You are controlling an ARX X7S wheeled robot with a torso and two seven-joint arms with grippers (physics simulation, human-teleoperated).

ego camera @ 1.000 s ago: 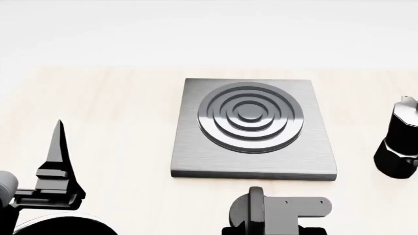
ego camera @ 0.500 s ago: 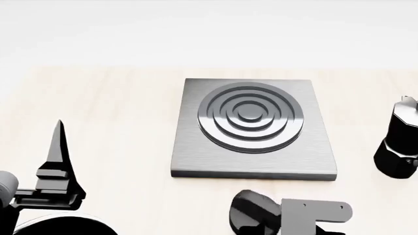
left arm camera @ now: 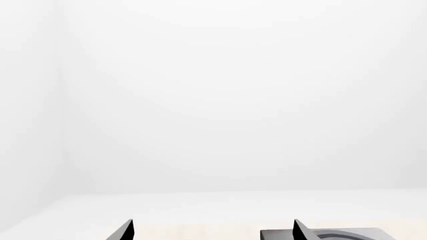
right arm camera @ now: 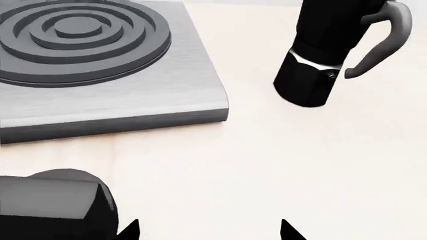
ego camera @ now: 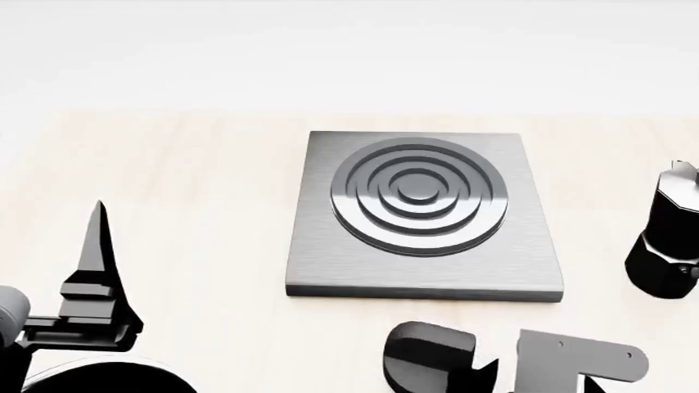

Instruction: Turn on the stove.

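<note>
left hand (ego camera: pixel 96 246): we see matte black, with a long finger tapering to a sharp point above blocky, stepped black housing
left arm (ego camera: pixel 13 315): we see a rounded grey joint at the frame edge
left fingertips (left arm camera: pixel 127 231): we see two black pointed wedges
right hand (right arm camera: pixel 207 231): we see two small black pointed tips
right wrist bracket (ego camera: pixel 574 364): we see a flat brushed-grey plate with small dark screw holes

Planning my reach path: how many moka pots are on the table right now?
1. The moka pot stands on the table to the right of the stove, apart from it. More could sit outside the views.
</note>
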